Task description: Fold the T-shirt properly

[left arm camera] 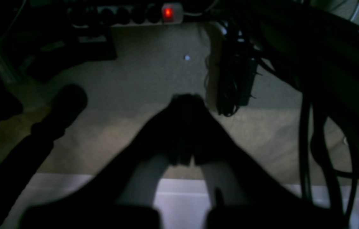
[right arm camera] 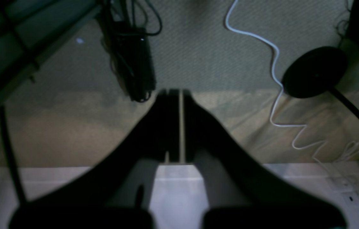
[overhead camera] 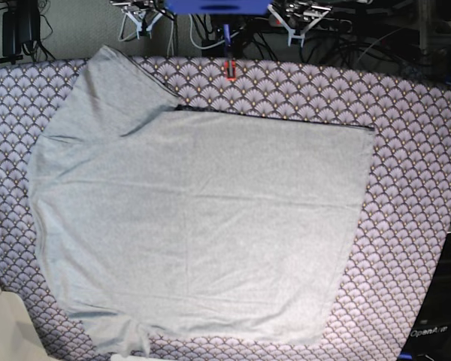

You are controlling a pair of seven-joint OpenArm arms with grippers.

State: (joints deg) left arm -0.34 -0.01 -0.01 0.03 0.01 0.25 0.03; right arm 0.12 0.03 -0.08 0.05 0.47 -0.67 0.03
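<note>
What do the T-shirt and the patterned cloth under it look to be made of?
T-shirt: soft light grey knit, probably cotton jersey; matte, faintly heathered, lying limp with shallow creases. Patterned cloth: thin printed woven fabric, seemingly; matte purple fan-scale print, lying flat and smooth over the table. The fibre cannot be told for either.

Purple fan-scale cloth (overhead camera: 421, 195) over the table, grey T-shirt (overhead camera: 203, 226) flat on it.
</note>
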